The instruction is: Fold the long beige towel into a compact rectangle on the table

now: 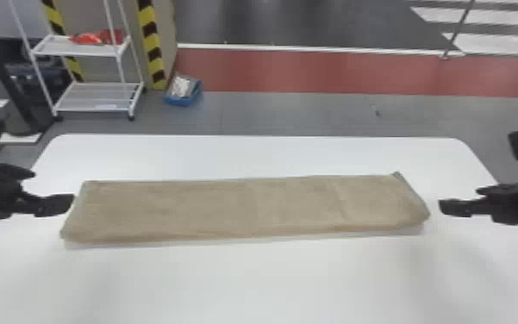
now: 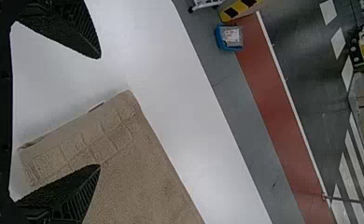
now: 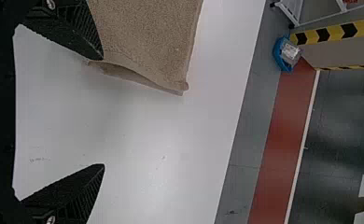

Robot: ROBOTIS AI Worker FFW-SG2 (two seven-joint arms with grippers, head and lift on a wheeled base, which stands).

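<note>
Passage is available over a wide strip of bare table (image 1: 244, 284) nearside of the towel (image 1: 244, 209), and a narrower strip beyond. The left gripper (image 1: 54, 188) obstructs the left end; the right gripper (image 1: 459, 199) stands just beside the right.

Looks like rough, matt cloth on the towel (image 1: 244, 209) (quite nubbly), smooth with faint gloss on the table (image 1: 244, 284), dull and ridged on the left gripper (image 1: 53, 189) and right gripper (image 1: 460, 199).
</note>
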